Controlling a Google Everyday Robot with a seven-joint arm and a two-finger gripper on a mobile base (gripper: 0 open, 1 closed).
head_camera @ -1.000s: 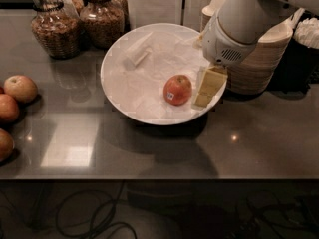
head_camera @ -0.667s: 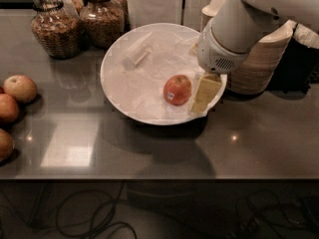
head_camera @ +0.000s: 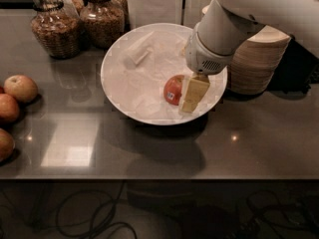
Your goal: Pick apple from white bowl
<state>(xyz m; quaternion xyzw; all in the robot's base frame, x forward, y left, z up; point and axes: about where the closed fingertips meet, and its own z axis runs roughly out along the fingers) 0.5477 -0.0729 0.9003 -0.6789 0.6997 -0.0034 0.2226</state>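
Observation:
The apple [head_camera: 172, 89] is small and red-orange, with a white-and-dark sticker on its lower side. It lies in the right half of the white bowl [head_camera: 115, 88], which is wide, shallow and lined with crinkled white paper. My gripper [head_camera: 191, 96], tan-coloured, comes down from the white arm [head_camera: 214, 39] at the upper right. It sits inside the bowl, right against the apple's right side, and covers that edge of the apple. A fold of paper [head_camera: 140, 51] lies at the bowl's back left.
Three paler apples [head_camera: 19, 87] lie at the left edge of the dark table [head_camera: 269, 143]. Glass jars [head_camera: 102, 15] stand at the back left. A stack of beige paper bowls [head_camera: 259, 59] stands right of the white bowl. Cables lie below the front edge.
The arm has shifted left and lower, bringing the gripper from just beside the apple to right against its right side. The apple and bowl have not moved.

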